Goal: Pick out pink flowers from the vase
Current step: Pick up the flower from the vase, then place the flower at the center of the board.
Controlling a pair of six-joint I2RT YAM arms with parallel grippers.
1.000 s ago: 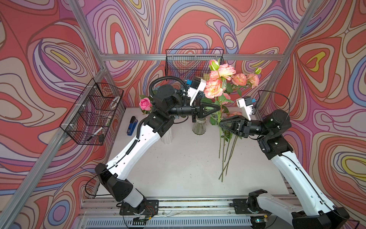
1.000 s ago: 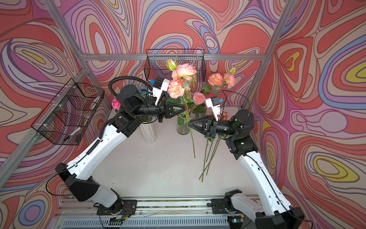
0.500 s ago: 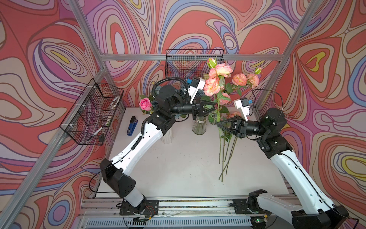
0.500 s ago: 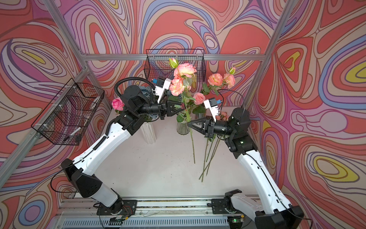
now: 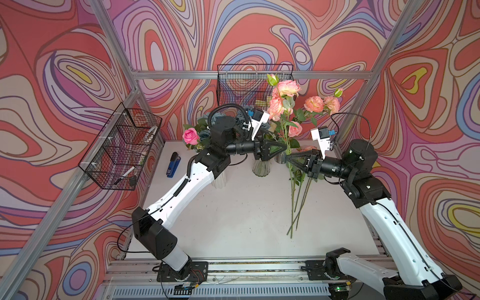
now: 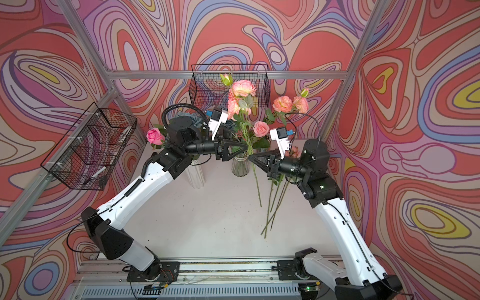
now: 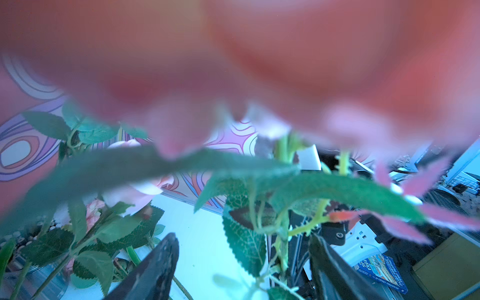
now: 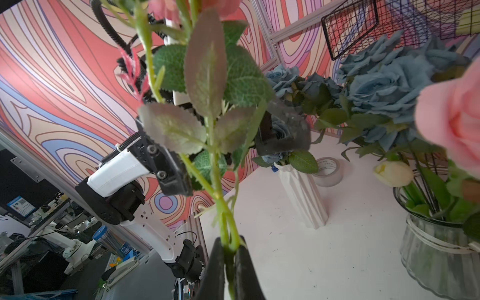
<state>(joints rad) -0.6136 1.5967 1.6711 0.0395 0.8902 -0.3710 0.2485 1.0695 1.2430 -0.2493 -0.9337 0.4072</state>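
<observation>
Nearest up, a few loose stems lie flat on the right side of the white table; their heads are mostly hidden behind the right arm. Just past them the right gripper is pinched tight on the green stem of the tall pink flower. That flower is clear of the glass vase, with its stem end hanging free above the table. The left gripper sits right beside it with its jaws spread apart. The stem runs between them but nothing is clamped. A pink rose rises over the glass vase. Farther left are a white vase and blue roses, and a wire basket hangs on the far wall.
</observation>
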